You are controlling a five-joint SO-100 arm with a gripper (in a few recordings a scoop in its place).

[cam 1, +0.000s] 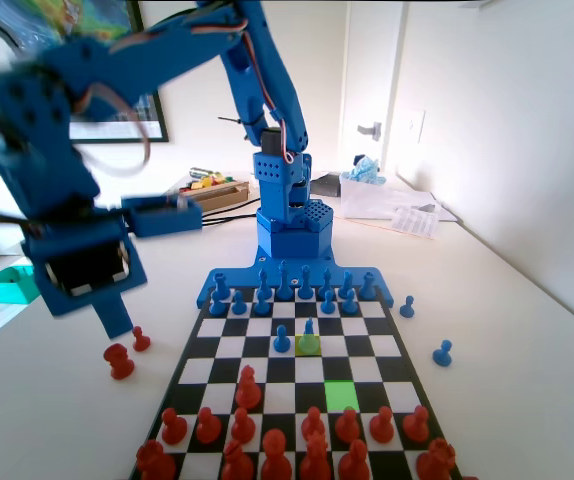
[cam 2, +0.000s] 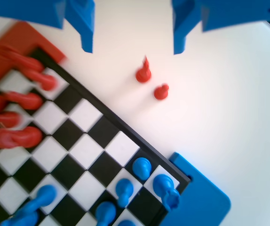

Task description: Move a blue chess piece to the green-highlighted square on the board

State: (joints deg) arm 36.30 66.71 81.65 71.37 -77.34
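Gripper (cam 2: 132,44) hangs partly open and empty, off the board's (cam 1: 192,345) left edge in fixed view, over two stray red pieces (cam 2: 143,73). Blue chess piece (cam 1: 309,328) stands upright on the yellow-green square, well to the right across the board; green-highlighted square (cam 1: 342,394) lies just beyond it diagonally. Wrist view is motion-blurred, stray red pieces in frame.

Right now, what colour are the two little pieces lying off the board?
Red, clearest in the wrist view.
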